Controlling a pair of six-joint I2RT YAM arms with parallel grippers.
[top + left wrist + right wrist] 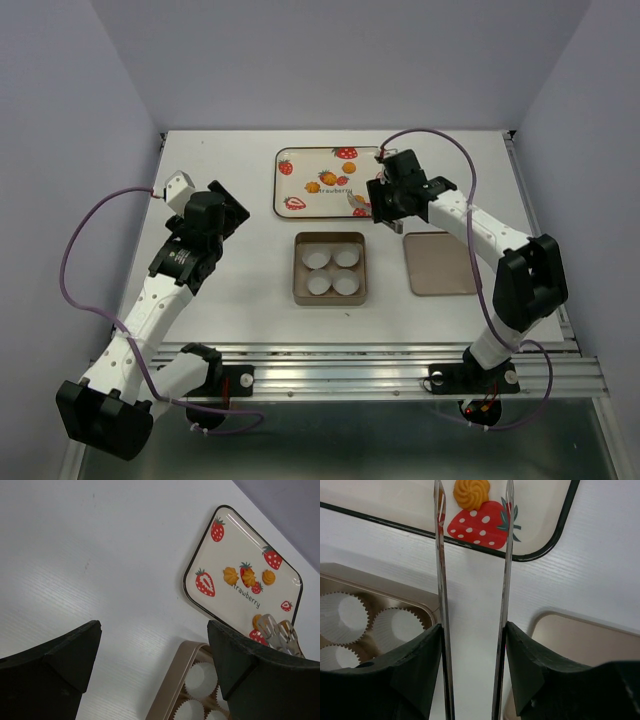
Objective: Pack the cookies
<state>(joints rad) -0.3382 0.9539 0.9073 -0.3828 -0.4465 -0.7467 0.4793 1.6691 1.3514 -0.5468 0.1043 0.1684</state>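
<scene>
Four cookies [230, 574] lie on the strawberry-printed tray [300, 160] at the back of the counter [230, 290]. Three sit in a loose row near the tray's middle. The fourth cookie [471, 492] is apart from them, by the tray's near right corner, just beyond a red strawberry print [480, 527]. None is in the tin yet.

In front of the tray stands one square tin [299, 270] holding four white paper cups [318, 260], all four empty. One flat lid [440, 263] lies on the counter to the tin's right.

The right arm reaches in from the right, its wrist bent down over the tray's near right corner. The right gripper [277, 629] carries two long thin metal blades. They stand apart, one on each side of the lone cookie, with a gap on both sides, so it grips nothing.

The left arm stretches up the left side of the counter, well clear of the tin. The left gripper [152, 635] hangs above bare counter with its jaws spread wide and nothing between them.
</scene>
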